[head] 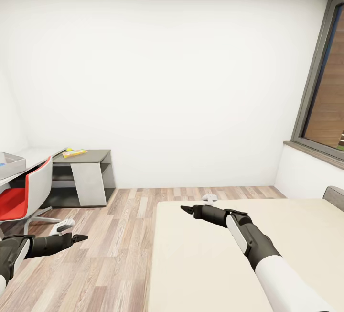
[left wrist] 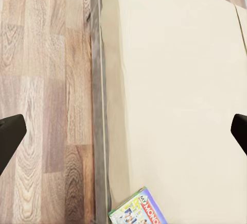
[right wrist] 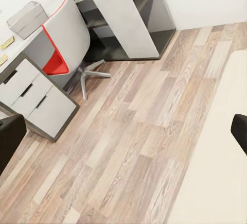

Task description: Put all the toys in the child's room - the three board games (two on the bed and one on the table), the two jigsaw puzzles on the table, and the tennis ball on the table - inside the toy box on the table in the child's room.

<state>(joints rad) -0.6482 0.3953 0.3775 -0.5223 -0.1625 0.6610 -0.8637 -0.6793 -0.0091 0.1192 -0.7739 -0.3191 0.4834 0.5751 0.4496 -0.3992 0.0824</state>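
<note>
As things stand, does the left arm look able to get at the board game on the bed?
Probably yes. The left gripper hangs open over the floor beside the bed, and the board game lies at the mattress edge nearest it, with nothing in between.

White walls [head: 157,87], plank floor [head: 114,245], perhaps daylit window [head: 329,106]

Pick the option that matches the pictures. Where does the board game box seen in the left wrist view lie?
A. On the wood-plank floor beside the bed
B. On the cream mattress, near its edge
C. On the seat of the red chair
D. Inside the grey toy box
B. In the left wrist view the board game lies flat on the cream mattress of the bed, close to the edge that borders the floor.
</note>
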